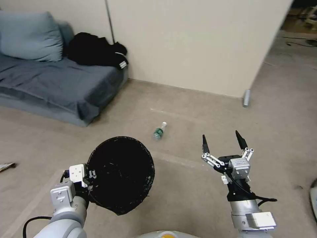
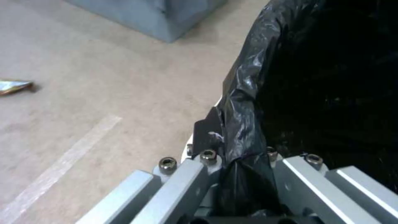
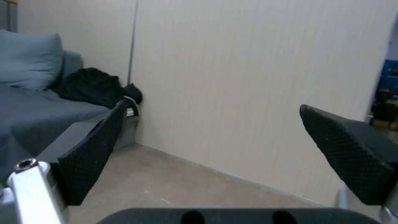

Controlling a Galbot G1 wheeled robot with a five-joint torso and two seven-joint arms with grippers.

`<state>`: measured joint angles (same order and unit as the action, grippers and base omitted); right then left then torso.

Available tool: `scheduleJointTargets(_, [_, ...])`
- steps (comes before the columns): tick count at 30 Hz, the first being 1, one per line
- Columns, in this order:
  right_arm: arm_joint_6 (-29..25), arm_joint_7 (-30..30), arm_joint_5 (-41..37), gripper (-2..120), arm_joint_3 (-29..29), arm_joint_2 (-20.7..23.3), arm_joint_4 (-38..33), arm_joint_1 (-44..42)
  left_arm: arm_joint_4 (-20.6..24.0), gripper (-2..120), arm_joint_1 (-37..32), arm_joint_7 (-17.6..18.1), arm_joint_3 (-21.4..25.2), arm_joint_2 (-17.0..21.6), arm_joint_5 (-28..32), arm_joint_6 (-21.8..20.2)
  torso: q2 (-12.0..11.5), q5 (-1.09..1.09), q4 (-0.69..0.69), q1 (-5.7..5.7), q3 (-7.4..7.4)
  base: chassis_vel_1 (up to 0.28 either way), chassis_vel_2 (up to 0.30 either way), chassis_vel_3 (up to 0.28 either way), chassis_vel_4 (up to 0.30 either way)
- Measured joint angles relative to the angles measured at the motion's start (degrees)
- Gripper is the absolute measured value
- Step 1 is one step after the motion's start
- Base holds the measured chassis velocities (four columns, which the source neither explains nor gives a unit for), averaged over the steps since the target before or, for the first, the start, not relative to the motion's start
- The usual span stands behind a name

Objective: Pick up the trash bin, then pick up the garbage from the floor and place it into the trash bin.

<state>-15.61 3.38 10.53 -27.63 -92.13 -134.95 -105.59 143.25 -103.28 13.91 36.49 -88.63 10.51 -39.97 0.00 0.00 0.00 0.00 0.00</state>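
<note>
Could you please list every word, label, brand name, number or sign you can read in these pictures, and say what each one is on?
No text can be read.
Bottle lying on the floor: a green label band, print too small to read.
Wrapper on the floor: shiny, no print legible.
Black clothes on the sofa: white stripes, no letters.
Trash bin, held by the left end effector: plain black bag, no markings.

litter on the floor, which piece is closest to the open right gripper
The small bottle, lying on the floor just ahead of the right gripper. The wrapper lies far off beyond the left arm.
</note>
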Motion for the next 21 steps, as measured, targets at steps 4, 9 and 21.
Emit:
scheduleJointTargets(4, [0.01, 0.00, 0.00, 100, 0.01, 0.00, -0.11, -0.08, -0.01, 1, -0.08, 0.07, 0.15, 0.07, 0.12, 0.27, 0.00, 0.00, 0.00, 0.00, 0.00, 0.073, 0.070, 0.060, 0.072])
scheduleJointTargets(9, [0.00, 0.17, 0.00, 100, 0.01, 0.00, -0.39, -0.10, -0.01, 1, -0.13, 0.24, -0.02, -0.01, 0.12, 0.58, 0.00, 0.00, 0.00, 0.00, 0.00, 0.019, 0.021, 0.020, 0.018])
scheduleJointTargets(21, [-0.38, 0.68, -0.25, 100, -0.17, 0.00, -0.59, -0.05, -0.01, 1, -0.03, 0.32, -0.19, -0.17, 0.12, 0.77, 0.00, 0.00, -0.01, 0.00, 0.00, 0.000, 0.000, 0.000, 0.000])
